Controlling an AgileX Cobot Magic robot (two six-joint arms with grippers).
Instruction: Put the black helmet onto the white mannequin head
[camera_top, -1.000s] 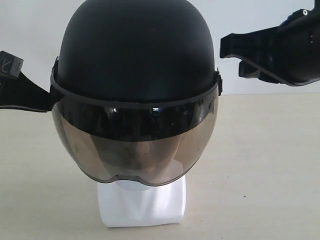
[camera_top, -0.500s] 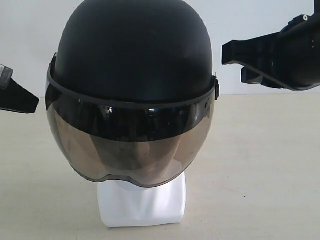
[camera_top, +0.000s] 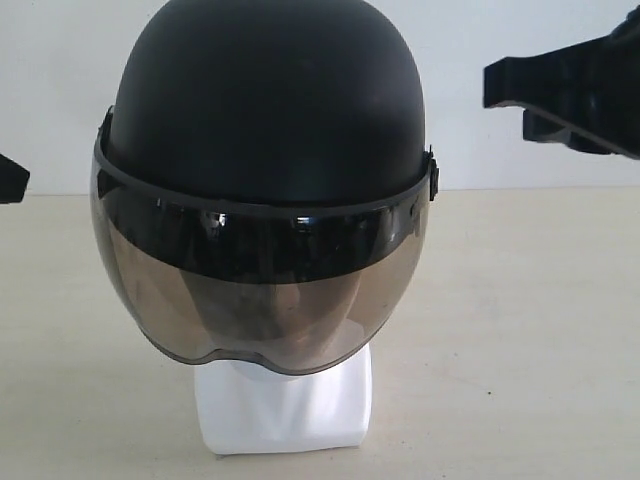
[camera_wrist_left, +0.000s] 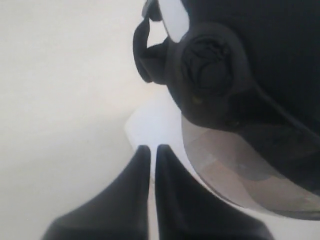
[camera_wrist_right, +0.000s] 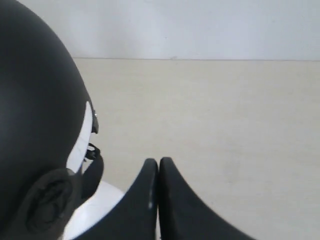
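Note:
The black helmet (camera_top: 265, 110) sits over the white mannequin head (camera_top: 285, 410). Its smoky visor (camera_top: 260, 300) covers the face, so only the white neck and base show below. My left gripper (camera_top: 8, 180) is just a black tip at the left edge, clear of the helmet. In the left wrist view the left gripper (camera_wrist_left: 151, 149) is shut and empty beside the helmet (camera_wrist_left: 260, 60). My right gripper (camera_top: 500, 85) hangs up right, apart from the shell. The right wrist view shows the right gripper (camera_wrist_right: 158, 162) shut on nothing, near the helmet (camera_wrist_right: 35, 100).
The mannequin stands on a pale beige table (camera_top: 520, 330) in front of a plain white wall (camera_top: 500, 30). Nothing else shows on the table.
Both grippers have drawn outward from the helmet, the left almost out of view at the left edge, the right further right. The helmet shifted slightly left early on, then stayed still.

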